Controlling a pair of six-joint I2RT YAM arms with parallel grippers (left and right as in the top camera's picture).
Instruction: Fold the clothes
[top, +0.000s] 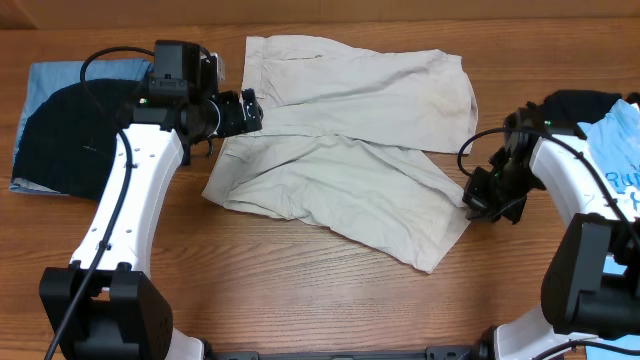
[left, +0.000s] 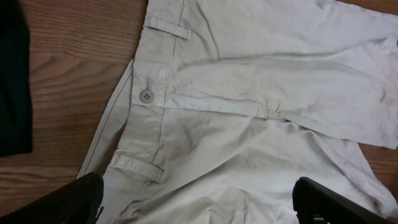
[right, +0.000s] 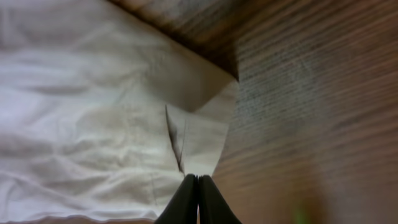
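Khaki shorts (top: 350, 150) lie spread flat at frame centre on the wood table (top: 300, 300), waistband at left, both legs toward the right. Left gripper (top: 247, 112) hovers over the waistband button (left: 146, 96), jaws wide apart. Right gripper (right: 198, 200) at the lower leg's right edge, fingers closed above the hem corner, holding nothing.

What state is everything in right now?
shorts: unfolded, flat, legs splayed, wrinkled.
left gripper: open over the waistband, holding nothing.
right gripper: shut above a leg hem corner, holding nothing.
black garment: heaped at left.
light blue T-shirt: at right, partly under the arm.
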